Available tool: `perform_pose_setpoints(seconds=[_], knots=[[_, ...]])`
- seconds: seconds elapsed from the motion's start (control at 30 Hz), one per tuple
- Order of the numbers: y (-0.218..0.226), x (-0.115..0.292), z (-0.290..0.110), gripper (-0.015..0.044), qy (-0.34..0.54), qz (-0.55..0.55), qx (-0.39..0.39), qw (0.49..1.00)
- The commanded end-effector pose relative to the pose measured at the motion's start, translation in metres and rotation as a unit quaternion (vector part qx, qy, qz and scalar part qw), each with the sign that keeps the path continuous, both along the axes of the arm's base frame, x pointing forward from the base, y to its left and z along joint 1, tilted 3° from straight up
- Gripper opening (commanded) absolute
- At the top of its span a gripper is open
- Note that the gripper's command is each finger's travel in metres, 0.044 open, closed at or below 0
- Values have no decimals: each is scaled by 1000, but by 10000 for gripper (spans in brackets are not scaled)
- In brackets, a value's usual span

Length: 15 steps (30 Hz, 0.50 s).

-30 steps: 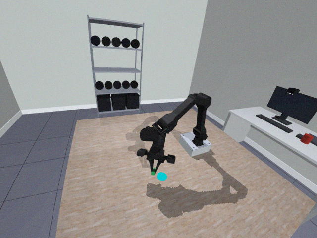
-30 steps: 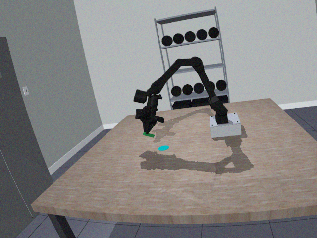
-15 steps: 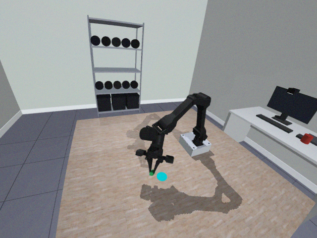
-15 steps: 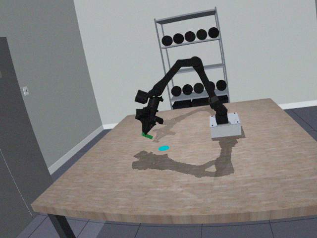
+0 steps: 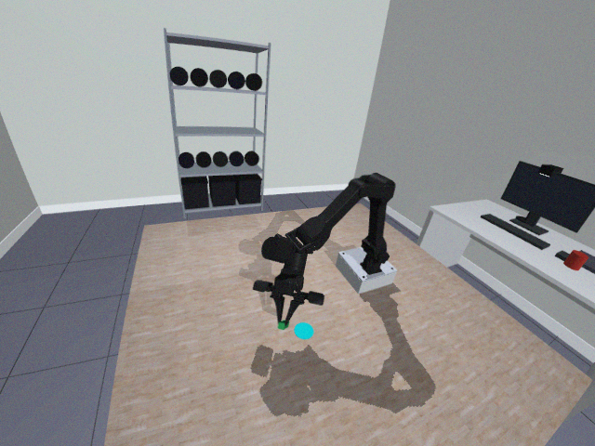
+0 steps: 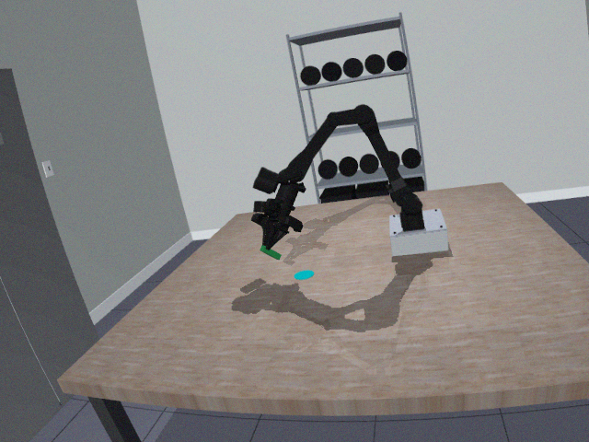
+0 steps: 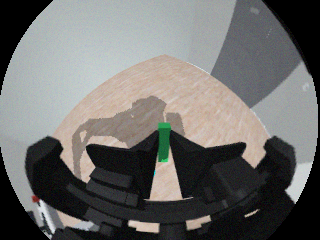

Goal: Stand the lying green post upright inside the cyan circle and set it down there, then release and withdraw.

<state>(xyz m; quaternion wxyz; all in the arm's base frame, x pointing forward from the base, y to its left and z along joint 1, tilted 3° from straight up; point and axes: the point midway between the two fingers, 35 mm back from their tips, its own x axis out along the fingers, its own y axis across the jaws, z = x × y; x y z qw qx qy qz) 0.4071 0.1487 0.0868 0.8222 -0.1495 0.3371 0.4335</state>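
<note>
The green post point(image 5: 282, 325) point(image 6: 271, 252) point(image 7: 164, 142) is held in my gripper point(image 5: 284, 321) point(image 6: 268, 247) point(image 7: 164, 133), which is shut on it near one end. In the exterior view the post is tilted, nearer lying than upright, with its free end lower and towards the right, and it appears raised above the table. The cyan circle point(image 5: 303, 330) point(image 6: 304, 274) is flat on the table, to the right of the post in the top and exterior views. In the wrist view only a sliver of the circle point(image 7: 154, 172) shows beside the left finger.
The arm's white base point(image 5: 364, 278) point(image 6: 418, 240) stands on the wooden table point(image 5: 191, 384) point(image 6: 190, 361), to the right of the gripper. Shadows of the arm fall on the table. A shelf rack stands behind the table, and a white desk with a monitor stands at the right in the top view.
</note>
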Motion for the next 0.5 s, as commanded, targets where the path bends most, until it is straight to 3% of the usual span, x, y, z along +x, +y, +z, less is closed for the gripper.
perform_pose_setpoints(seconds=[0.0,0.47], knots=[[-1,0,-1,23,-2,-2,14,1000],[-4,3,-1,23,-22,-5,54,998]])
